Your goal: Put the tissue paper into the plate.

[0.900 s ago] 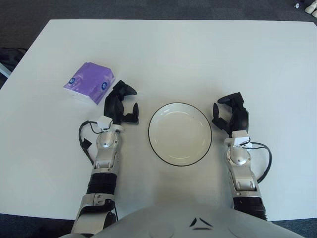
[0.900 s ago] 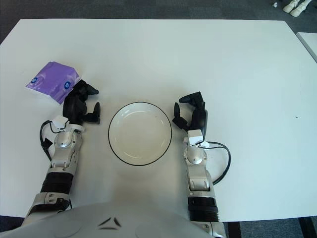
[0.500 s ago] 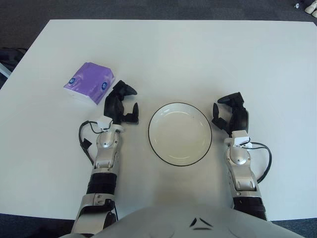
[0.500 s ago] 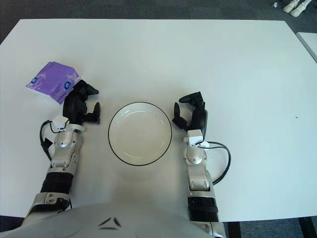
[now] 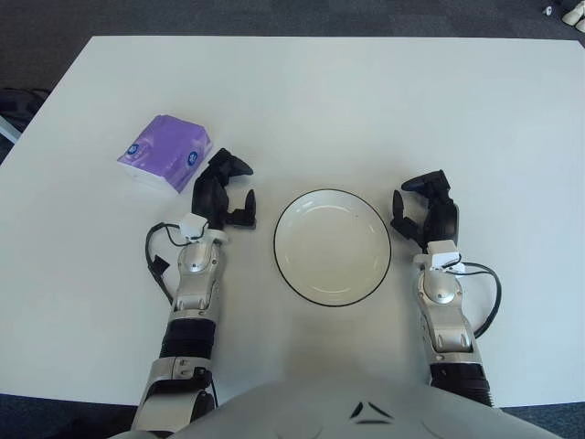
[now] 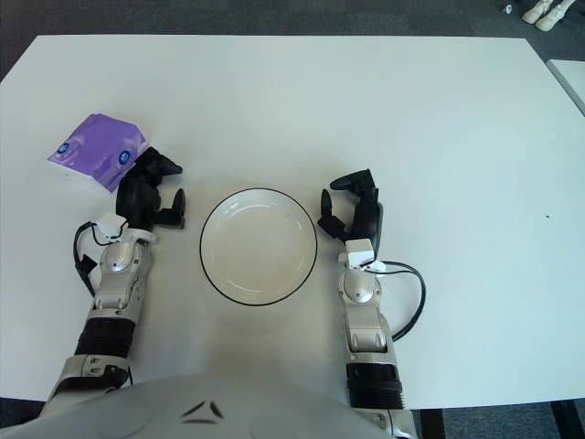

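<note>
Tissue paper: a purple pack [image 5: 165, 154] with white and blue round marks is seen lying flat on the white surface [image 5: 329, 101], in the left half, well to the left of the plate and farther from the robot than it.

Plate: a round white plate [image 5: 333, 246] with a thin dark rim is set on the surface between the 2 hands; nothing is seen inside it.

Left hand: the left hand [image 5: 222, 190] is shown just to the right of and slightly nearer than the tissue pack, between the pack and the plate. Its black fingers [image 5: 235, 165] are held loosely curled and apart, and nothing is gripped. The upper fingers are seen close beside the pack's nearer right corner; whether they touch it cannot be told. The pack lies up and to the left of this hand, outside the fingers.

Right hand: the right hand [image 5: 425, 208] is shown just beside the right edge of the plate, its fingers [image 5: 420, 184] loosely curled and parted, with nothing held. Contact with the plate rim cannot be told.

Arms: both silver forearms are seen stretched forward from the bottom edge, 1 on each side of the plate, with a black cable looped at each wrist.

Relation of pack to plate: the pack is kept apart from the plate, with the left hand between them.
</note>
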You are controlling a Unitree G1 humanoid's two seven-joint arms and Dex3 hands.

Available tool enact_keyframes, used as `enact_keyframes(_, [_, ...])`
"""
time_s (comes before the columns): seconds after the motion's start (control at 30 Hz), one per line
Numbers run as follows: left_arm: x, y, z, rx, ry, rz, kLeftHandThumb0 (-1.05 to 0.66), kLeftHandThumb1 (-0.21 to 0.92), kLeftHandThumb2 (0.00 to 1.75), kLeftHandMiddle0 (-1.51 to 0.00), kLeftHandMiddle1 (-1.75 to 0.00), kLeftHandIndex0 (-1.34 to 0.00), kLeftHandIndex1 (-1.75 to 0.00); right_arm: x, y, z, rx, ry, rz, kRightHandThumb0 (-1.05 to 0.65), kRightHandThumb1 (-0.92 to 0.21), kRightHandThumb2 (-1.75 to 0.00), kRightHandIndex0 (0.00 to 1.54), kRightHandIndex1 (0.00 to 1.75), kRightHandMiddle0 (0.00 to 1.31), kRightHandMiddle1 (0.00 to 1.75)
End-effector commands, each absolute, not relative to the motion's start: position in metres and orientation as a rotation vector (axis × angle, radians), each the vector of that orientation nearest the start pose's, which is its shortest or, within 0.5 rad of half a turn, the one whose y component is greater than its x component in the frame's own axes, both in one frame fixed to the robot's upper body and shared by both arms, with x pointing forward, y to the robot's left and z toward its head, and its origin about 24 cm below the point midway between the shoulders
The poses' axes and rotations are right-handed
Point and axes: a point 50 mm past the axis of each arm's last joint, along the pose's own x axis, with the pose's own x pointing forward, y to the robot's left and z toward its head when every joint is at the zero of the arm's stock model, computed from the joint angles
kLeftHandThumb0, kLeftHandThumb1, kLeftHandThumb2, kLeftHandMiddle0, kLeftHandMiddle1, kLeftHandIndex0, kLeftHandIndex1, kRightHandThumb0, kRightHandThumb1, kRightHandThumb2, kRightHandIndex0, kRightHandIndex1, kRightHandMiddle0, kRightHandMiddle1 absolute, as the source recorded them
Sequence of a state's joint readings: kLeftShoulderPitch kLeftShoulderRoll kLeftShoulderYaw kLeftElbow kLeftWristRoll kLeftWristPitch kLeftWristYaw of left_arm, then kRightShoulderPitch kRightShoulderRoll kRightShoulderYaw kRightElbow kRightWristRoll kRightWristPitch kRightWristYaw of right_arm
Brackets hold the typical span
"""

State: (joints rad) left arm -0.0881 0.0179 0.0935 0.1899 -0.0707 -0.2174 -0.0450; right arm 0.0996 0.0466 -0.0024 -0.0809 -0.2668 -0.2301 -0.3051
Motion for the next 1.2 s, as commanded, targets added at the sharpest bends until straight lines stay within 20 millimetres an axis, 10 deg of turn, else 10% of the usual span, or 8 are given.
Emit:
enact_keyframes(0.0, [0.252,0.17,0.025,-0.052,-0.049,0.039,-0.01,-0.08,1.75,-0.93,-1.75,-0.7,-1.66,0.225,-0.16,0.048,-0.206,-0.165,-0.314,-0.39,-0.62,-0.95,0.61,1.22,0.38,1.75])
enact_keyframes(1.17, [0.229,0.186,0.1,0.295,-0.609,0.211,-0.01,-0.09,1.75,-0.92,-1.75,-0.73,-1.64,0.227,-0.159,0.045,-0.184,-0.161,-0.301,-0.38,-0.68,-0.87,0.58,1.22,0.34,1.75])
